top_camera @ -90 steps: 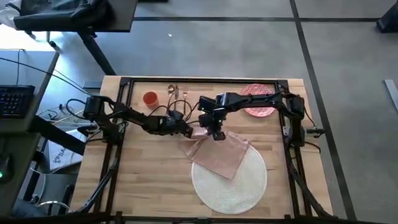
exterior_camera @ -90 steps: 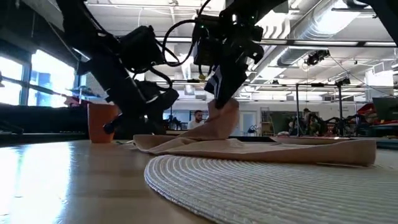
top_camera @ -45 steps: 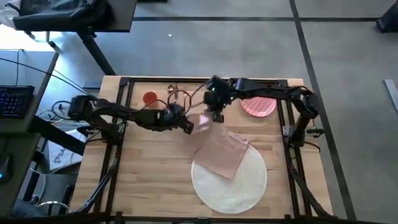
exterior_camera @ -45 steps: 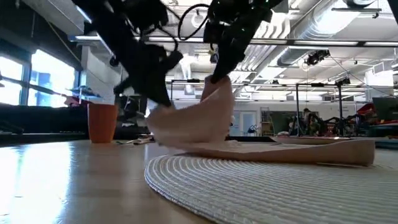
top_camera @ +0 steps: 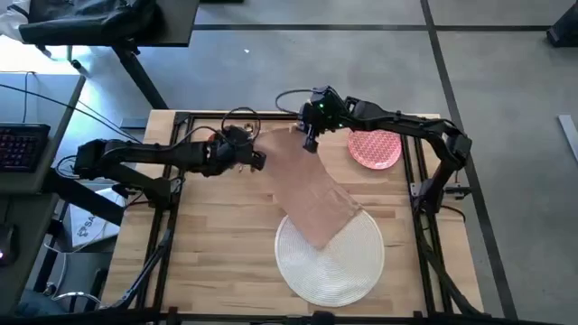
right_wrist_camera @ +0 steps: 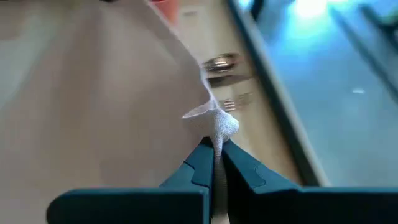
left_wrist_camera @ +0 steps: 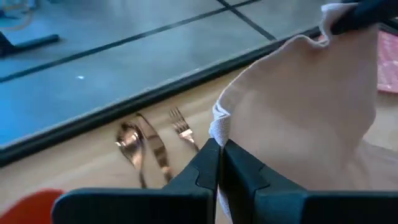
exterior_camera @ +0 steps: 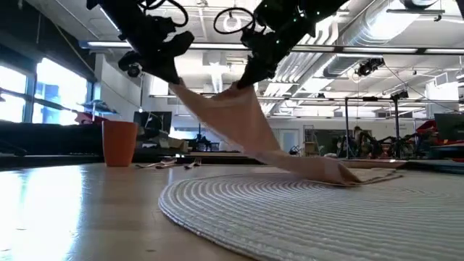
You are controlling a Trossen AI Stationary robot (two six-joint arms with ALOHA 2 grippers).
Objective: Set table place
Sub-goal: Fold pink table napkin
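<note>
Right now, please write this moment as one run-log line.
left gripper: shut on napkin corner | right gripper: shut on other corner | napkin: lifted, far end on placemat | plate: untouched

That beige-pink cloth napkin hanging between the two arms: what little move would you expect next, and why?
Probably both arms carry the beige-pink cloth napkin sideways off the round white woven placemat before lowering it. The left tool and right tool each pinch a top corner, the cloth hangs stretched between them, and its bottom edge lies on the placemat, where I would guess the plate belongs.
</note>
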